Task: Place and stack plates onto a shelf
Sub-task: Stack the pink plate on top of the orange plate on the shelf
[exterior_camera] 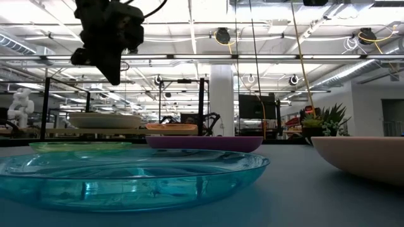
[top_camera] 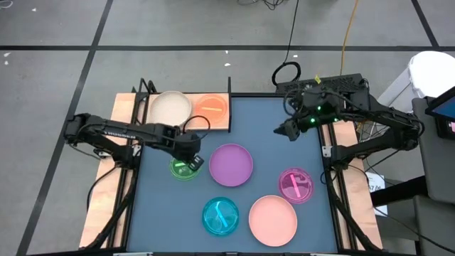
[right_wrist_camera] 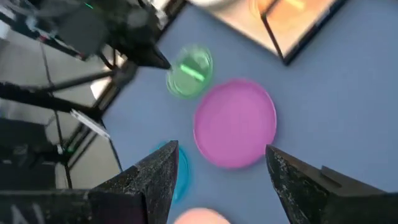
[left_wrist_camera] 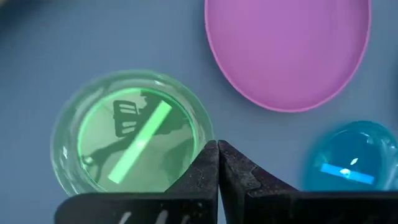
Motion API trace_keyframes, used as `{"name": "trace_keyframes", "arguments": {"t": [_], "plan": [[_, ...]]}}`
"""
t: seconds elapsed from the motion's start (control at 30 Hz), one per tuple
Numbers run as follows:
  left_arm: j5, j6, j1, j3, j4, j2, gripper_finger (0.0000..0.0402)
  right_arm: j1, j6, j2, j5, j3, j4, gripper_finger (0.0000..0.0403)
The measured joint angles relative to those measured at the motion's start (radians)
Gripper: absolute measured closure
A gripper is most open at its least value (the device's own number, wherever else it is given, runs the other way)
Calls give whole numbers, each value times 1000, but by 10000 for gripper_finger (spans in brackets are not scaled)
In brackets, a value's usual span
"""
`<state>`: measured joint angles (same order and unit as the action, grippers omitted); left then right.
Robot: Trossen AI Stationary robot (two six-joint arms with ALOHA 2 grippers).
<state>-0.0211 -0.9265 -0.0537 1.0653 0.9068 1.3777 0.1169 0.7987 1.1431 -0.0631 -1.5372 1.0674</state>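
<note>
shelf [top_camera: 213, 122]: pale wood board, thin black uprights, holds round cream plate [top_camera: 170, 108] and smaller orange plate [top_camera: 211, 106] | purple plate [top_camera: 231, 164] glossy, on blue worktop [top_camera: 263, 128] near shelf | left gripper [top_camera: 192, 161] over translucent green plate [top_camera: 183, 169] beside shelf, jaws together, empty | right gripper [top_camera: 287, 131] well apart from shelf, jaws apart, empty

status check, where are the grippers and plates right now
Left gripper shut, empty, over green plate. Right gripper open, empty, waiting at far right edge. Cream plate and orange plate on shelf. Nothing blocking.

Glossy translucent plastic green plate [left_wrist_camera: 132, 133]; light matt wooden shelf [top_camera: 219, 121].
</note>
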Motion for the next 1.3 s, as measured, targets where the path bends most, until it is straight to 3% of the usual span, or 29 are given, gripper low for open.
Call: {"name": "trace_keyframes", "arguments": {"t": [0.27,0.7,1.07,1.3], "plan": [[-2,-56,-102,0,-112,-2,388,-93,-7,13,9,47,101,181],[-68,-150,-259,1,-227,-66,386,-120,-178,12,-70,287,130,181],[-76,-213,-296,1,-225,-66,385,-118,-575,13,-98,555,24,181],[-76,-266,-296,1,-227,-66,385,-118,-853,13,-98,693,-169,181]]}}
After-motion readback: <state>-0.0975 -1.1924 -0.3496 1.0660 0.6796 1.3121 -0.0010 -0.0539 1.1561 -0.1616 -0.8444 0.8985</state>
